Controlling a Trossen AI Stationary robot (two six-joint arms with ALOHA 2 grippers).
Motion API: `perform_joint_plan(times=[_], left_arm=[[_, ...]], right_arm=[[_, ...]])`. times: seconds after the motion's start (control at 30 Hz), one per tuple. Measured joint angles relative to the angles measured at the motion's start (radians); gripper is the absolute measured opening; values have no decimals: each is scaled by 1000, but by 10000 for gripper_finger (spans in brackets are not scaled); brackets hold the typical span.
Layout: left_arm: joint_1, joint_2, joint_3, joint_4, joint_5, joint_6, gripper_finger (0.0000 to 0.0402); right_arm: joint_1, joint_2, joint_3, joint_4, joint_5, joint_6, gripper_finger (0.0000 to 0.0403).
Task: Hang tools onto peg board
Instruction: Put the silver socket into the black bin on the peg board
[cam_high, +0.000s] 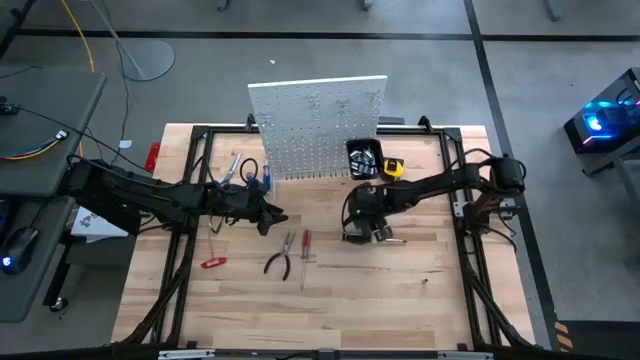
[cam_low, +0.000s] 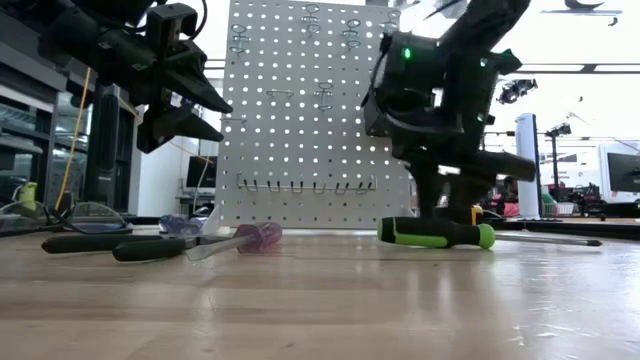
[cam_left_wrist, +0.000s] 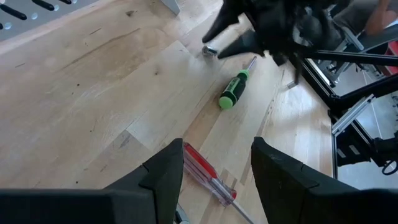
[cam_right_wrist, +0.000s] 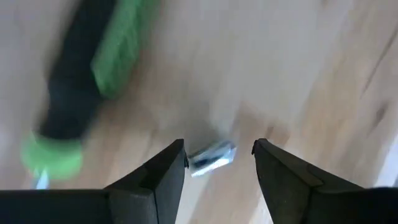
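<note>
Fingers spread and empty, the right gripper (cam_right_wrist: 217, 163) hangs just above the wooden surface (cam_high: 420, 290), a small silvery metal piece (cam_right_wrist: 211, 155) lying on the wood in the gap between its tips. Just beside it lies a green-and-black screwdriver (cam_low: 437, 234), flat on the surface and free of any grip; the left wrist view shows the same tool with its shaft pointing toward the right arm.

The left gripper (cam_left_wrist: 214, 174) hovers above the surface near the middle, its fingers (cam_left_wrist: 168, 171) likewise parted with nothing between them. A red-handled screwdriver (cam_left_wrist: 205, 174) lies on the wood beneath it, and dark-handled pliers (cam_high: 281, 255) rest right alongside that screwdriver in the overhead view. A small red T-handled driver lies apart, nearer the left edge.

The white peg board (cam_high: 318, 125) stands upright at the far side of the surface, with a small black bin (cam_high: 364, 158) at its lower right corner and a yellow tape measure (cam_high: 393, 168) just beside the bin. More tools, among them a blue-handled one (cam_high: 266, 178), lie at the foot of the board on its left. From table height, wire hooks and a row of pegs show on the board, and no tool can be seen hanging on them.
</note>
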Motion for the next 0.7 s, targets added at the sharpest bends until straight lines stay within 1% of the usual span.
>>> perform_joint_plan(times=[0.07,0.17,0.37,0.47,0.53,0.6,0.7], left_arm=[[0,0,0,0,0,0,172],[0,0,0,-2,-6,0,172],[0,0,0,-6,-17,1,172],[0,0,0,-7,-17,1,172],[0,0,0,-7,-17,1,172],[0,0,0,-8,-17,1,172],[0,0,0,-9,-17,1,172]], right_arm=[[-25,0,0,-67,1,8,183],[-64,0,0,-114,-10,0,183],[-111,0,0,-57,-19,-83,183],[-132,0,0,-10,-33,-66,183],[-142,0,0,-12,-57,-38,183],[-145,4,0,-32,-64,-18,180],[-145,28,0,-81,-72,20,163]])
